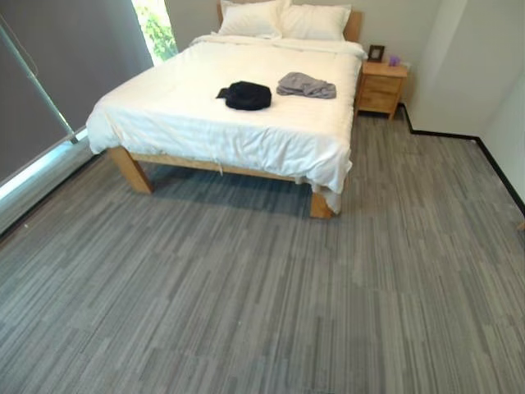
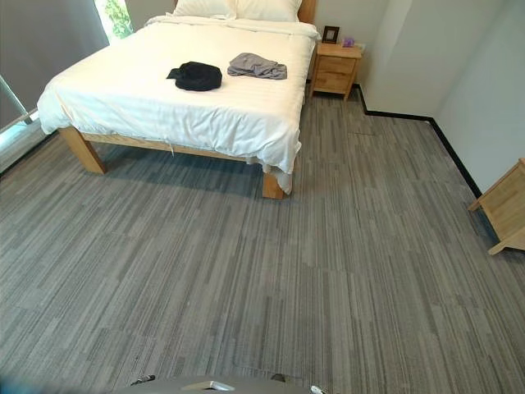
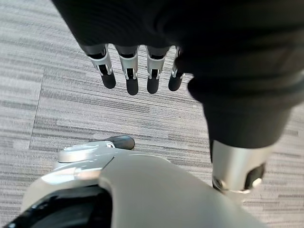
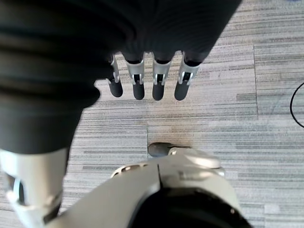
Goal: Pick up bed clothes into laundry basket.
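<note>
Two hands hang at my sides, both empty. From the left wrist view I read the left hand [image 3: 142,52] with its fingers [image 3: 129,78] straight and relaxed, pointing at the grey striped floor [image 1: 246,312]; the right hand [image 4: 142,47] shows the same in the right wrist view, fingers [image 4: 159,80] loose, holding nothing.

Outward from there, the bed [image 1: 164,115] stands well ahead across open floor. On its white cover lie the task items: a black garment [image 1: 246,95] bunched near the middle, and a grey garment [image 1: 307,84] just beside it toward the pillows [image 1: 287,18], the two apart. I see no laundry basket.

Procedure, as I judge it: the step in hand is the approach. I would walk to the near foot end of the bed, stop close enough that both garments sit within reach, then take the black garment first, as the nearer one. I should locate the basket before lifting anything.

A wooden nightstand [image 1: 381,86] stands beside the headboard, carrying a small picture frame [image 1: 376,52]. No brand, label or writing is legible anywhere.
</note>
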### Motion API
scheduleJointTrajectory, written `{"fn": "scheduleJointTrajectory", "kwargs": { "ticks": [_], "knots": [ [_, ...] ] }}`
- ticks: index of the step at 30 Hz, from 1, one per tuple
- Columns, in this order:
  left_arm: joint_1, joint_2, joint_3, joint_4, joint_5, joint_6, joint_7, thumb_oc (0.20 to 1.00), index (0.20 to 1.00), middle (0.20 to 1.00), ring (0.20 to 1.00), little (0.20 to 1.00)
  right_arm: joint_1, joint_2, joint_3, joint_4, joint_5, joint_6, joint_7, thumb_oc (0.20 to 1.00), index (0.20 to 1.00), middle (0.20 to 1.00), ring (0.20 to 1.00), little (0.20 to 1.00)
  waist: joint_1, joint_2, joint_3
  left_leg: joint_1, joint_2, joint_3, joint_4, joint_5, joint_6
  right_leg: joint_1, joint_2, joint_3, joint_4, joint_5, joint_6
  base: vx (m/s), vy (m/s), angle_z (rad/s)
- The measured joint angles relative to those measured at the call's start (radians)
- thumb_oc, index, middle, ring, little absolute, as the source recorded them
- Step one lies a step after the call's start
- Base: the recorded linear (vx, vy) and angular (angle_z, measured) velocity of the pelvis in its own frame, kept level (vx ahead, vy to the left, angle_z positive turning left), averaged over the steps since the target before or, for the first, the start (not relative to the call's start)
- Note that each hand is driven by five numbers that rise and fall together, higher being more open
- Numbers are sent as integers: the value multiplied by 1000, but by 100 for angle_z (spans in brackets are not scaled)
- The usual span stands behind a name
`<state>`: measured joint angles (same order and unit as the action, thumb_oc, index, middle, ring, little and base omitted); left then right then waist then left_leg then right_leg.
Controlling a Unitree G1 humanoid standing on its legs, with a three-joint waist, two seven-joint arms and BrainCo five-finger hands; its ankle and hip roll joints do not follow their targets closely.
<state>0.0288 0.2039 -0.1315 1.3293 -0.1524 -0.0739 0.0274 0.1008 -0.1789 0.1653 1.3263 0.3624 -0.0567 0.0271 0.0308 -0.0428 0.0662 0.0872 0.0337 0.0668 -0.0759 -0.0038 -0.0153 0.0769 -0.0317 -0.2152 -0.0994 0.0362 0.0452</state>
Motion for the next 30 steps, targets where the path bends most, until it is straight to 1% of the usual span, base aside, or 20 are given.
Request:
{"fn": "scheduleJointTrajectory", "kwargs": {
  "ticks": [3,9,10,12,13,14,15,17,18,19,20,21,22,23,24,25,26,27,28,30],
  "knots": [
    [-7,9,0,-1,0,-1,6,1000,1000,1000,1000,1000,-1,2,1,-19,0,1,5,1000,1000,1000,1000,1000,-1,-13,11,4,-2,0,-9,0,1,-1,-1,0,0,0,0,0,0,0],
    [-27,14,4,14,-2,1,8,1000,1000,1000,1000,1000,-1,12,2,-22,2,1,7,1000,1000,1000,1000,1000,-1,-22,11,12,-5,-2,-14,0,1,3,-4,0,0,-1,1,0,0,0],
    [-34,13,3,23,-2,16,6,1000,1000,1000,1000,1000,-9,12,2,-21,4,3,8,1000,1000,1000,1000,1000,-3,-20,12,24,-5,-1,-15,0,0,16,-4,0,0,-3,3,41,-1,-1],
    [-37,14,2,29,-2,22,3,1000,1000,1000,1000,1000,-11,12,1,-16,10,7,10,1000,1000,1000,1000,1000,-4,-12,11,24,-5,0,-16,-2,-2,17,-4,1,-1,-5,4,39,8,-2],
    [-42,15,-1,18,-3,30,1,1000,1000,1000,1000,1000,-17,10,0,-27,17,11,10,1000,1000,1000,1000,1000,-7,-17,8,25,-5,-1,-16,-3,-2,18,-4,3,0,-6,4,0,0,0],
    [-44,20,-22,-22,-3,41,-2,1000,1000,1000,1000,1000,-13,6,-4,-64,49,24,10,1000,1000,1000,1000,1000,-9,-13,12,20,-5,-2,-16,-3,-2,14,-3,4,0,-6,4,0,0,0],
    [-40,24,-37,-56,-3,36,-4,1000,1000,1000,1000,1000,-6,2,-2,-95,75,22,10,1000,1000,1000,1000,1000,-7,-8,17,21,-5,-3,-17,-2,-1,15,-4,3,0,-5,4,0,0,0],
    [-76,21,-46,-84,-4,35,-3,1000,1000,1000,1000,1000,-24,-6,-4,-140,97,30,9,1000,1000,1000,1000,1000,-16,0,7,23,-5,-2,-20,-2,-1,18,-4,4,0,-6,4,0,0,0],
    [-72,30,-60,-160,-22,38,2,1000,1000,1000,1000,1000,-13,-20,-7,-211,119,32,7,1000,1000,1000,1000,1000,-21,6,10,21,-5,-4,-21,-1,0,17,-4,4,0,-5,4,0,0,0],
    [-68,34,-61,-204,-40,33,6,1000,1000,1000,1000,1000,-7,-29,-8,-243,119,28,8,1000,1000,1000,1000,1000,-24,9,13,19,-6,-5,-21,0,1,15,-4,3,0,-5,3,-15,5,4],
    [-69,49,-59,-323,-74,30,16,1000,1000,1000,1000,1000,-5,-58,-15,-350,117,29,4,1000,1000,1000,1000,1000,-29,17,10,20,-6,-8,-20,1,3,17,-4,1,0,-4,2,-23,11,5],
    [-36,65,-64,-459,-93,43,23,1000,1000,1000,1000,1000,27,-76,-28,-469,115,46,0,1000,1000,1000,1000,1000,-29,21,15,19,-7,-10,-19,2,3,17,-4,-1,0,-4,2,-23,11,7],
    [12,98,-77,-671,-119,15,29,1000,1000,1000,1000,1000,65,-109,-46,-625,111,23,1,1000,1000,1000,1000,1000,-32,27,23,19,-7,-13,-21,4,5,17,-4,-2,0,-3,2,-15,13,5],
    [13,101,-70,-719,-121,-11,30,1000,1000,1000,1000,1000,64,-124,-57,-653,109,8,1,1000,1000,1000,1000,1000,-33,29,23,20,-7,-13,-22,4,5,19,-4,-2,0,-3,2,-7,9,4],
    [-7,100,-63,-734,-122,-15,31,1000,1000,1000,1000,1000,44,-133,-78,-663,105,4,-1,1000,1000,1000,1000,1000,-30,32,19,22,-7,-14,-21,4,6,21,-3,-3,0,-3,2,0,0,0],
    [20,113,-37,-859,-153,5,36,1000,1000,1000,1000,1000,68,-167,-98,-818,78,35,-17,1000,1000,1000,1000,1000,-36,39,21,21,-7,-14,-22,3,5,20,-3,-3,-1,-5,4,0,0,0],
    [36,119,-21,-916,-161,-5,35,1000,1000,1000,1000,1000,84,-186,-116,-896,68,21,-18,1000,1000,1000,1000,1000,-38,42,25,20,-7,-15,-22,3,5,20,-3,-3,-1,-5,4,0,0,0],
    [39,118,-6,-938,-160,-14,36,1000,1000,1000,1000,1000,91,-199,-128,-924,67,4,-20,1000,1000,1000,1000,1000,-39,43,26,21,-7,-15,-22,3,5,20,-3,-3,0,-5,4,0,0,0],
    [38,117,12,-960,-162,-5,41,1000,1000,1000,1000,1000,69,-209,-145,-976,55,9,-29,1000,1000,1000,1000,1000,-38,43,26,21,-6,-15,-20,3,5,20,-2,-4,-1,-5,4,0,0,0],
    [43,112,23,-966,-177,-9,50,1000,1000,1000,1000,1000,63,-203,-153,-1043,23,-12,-33,1000,1000,1000,1000,1000,-38,43,27,20,-5,-16,-18,3,5,20,-2,-4,0,-6,5,0,0,0]
  ]
}}
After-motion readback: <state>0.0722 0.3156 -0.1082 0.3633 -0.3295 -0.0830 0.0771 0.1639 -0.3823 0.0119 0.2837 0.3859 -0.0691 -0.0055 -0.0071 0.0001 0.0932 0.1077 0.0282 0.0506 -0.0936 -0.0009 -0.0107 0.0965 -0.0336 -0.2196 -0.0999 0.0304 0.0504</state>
